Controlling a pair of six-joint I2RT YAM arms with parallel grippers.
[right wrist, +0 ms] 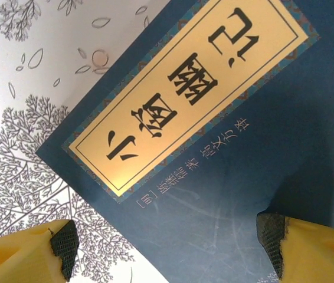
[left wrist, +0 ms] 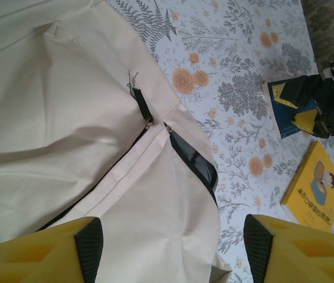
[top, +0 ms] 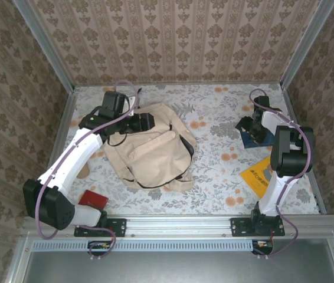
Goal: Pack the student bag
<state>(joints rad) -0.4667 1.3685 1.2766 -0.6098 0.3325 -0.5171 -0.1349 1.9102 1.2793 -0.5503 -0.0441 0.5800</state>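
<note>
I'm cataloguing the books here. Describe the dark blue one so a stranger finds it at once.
On the right side of the floral table, below the right gripper, lies the dark blue book. Unlike the yellow book nearer the arm bases, it has a gold title panel with black characters.

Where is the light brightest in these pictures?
Right wrist view: the blue book has glare on its gold label and shadow near the right gripper. Left wrist view: the student bag looks washed-out bright. Top external view: soft, even light.
</note>
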